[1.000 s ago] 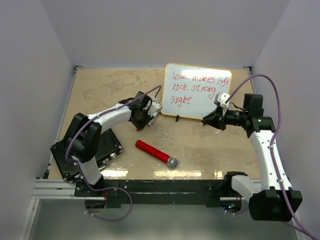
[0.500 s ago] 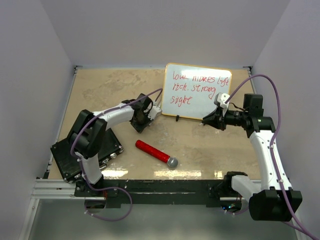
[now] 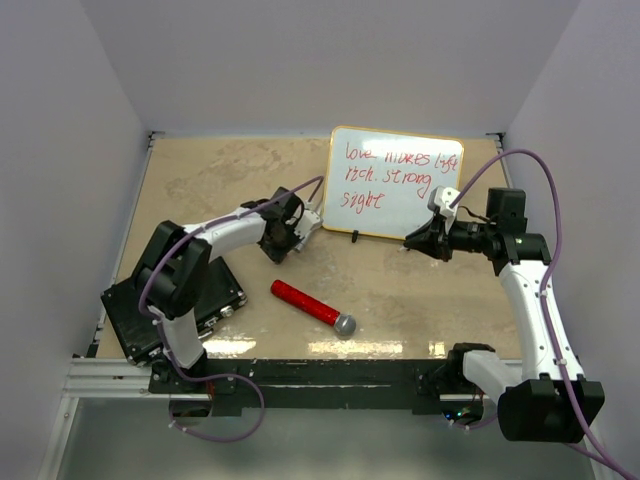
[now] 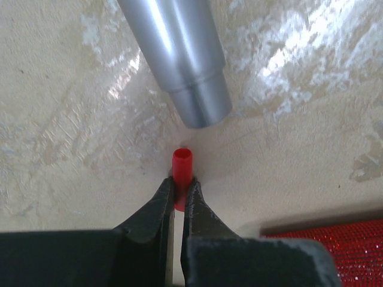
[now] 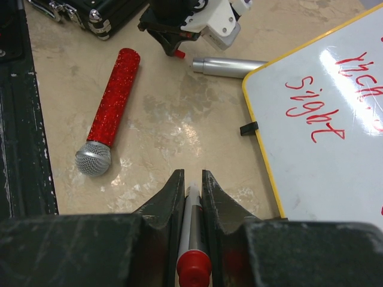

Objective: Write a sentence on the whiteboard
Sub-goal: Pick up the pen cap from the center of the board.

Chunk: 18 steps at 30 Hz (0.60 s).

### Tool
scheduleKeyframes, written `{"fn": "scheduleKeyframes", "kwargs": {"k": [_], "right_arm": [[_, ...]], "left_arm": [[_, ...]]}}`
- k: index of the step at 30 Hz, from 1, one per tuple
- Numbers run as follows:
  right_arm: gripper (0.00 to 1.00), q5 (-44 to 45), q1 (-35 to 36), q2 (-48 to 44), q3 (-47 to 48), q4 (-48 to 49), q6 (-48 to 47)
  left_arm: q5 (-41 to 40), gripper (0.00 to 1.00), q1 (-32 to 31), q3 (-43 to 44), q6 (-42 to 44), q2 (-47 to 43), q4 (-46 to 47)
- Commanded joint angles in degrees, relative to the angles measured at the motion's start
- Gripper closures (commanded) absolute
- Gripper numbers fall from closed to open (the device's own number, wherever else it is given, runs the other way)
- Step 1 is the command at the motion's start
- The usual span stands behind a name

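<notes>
Low at the table [image 3: 220,180], left gripper [image 4: 179,192] pinching red cap [image 4: 182,162] (silver tube [image 4: 179,54] just ahead), right gripper [image 5: 192,179] raised, clamping marker [image 5: 192,236], whiteboard [image 3: 425,215] propped far right, long side crosswise, sentence [image 3: 395,172] facing arms.

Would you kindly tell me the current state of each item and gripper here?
whiteboard: propped upright, leaning back.
sentence: written in three red lines.
left gripper: shut on red cap.
right gripper: shut on marker.
silver tube: lying flat by the whiteboard's corner.
microphone: lying on the table.
black case: flat, appears closed.
</notes>
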Motion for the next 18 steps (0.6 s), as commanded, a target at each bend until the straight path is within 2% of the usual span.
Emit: {"fn": "scheduleKeyframes", "kwargs": {"k": [1,5,10,16,18], "right_arm": [[1.00,-1.2,-0.2,-0.4,0.2,-1.4,-1.8],[1.00,-1.7,-0.1,0.6,0.4,-3.0,-3.4],[1.00,-5.4,1.3,1.7,0.4,-3.5,-4.1],[1.00,-12.9,2.3,1.9,-0.3,1.6,2.5],[1.00,-14.5,2.3,1.1,-1.4,5.5,7.1]], "left_arm": [[-0.8,1.00,0.4,-4.2,1.1,-7.5,3.9],[1.3,1.00,0.2,-9.1,3.1,-14.5,8.4],[10.7,1.00,-0.8,-14.5,5.2,-25.4,15.7],[21.3,1.00,-6.2,-22.2,2.1,-33.2,33.4],[22.1,1.00,-9.5,-26.6,0.2,-34.1,44.5]]}}
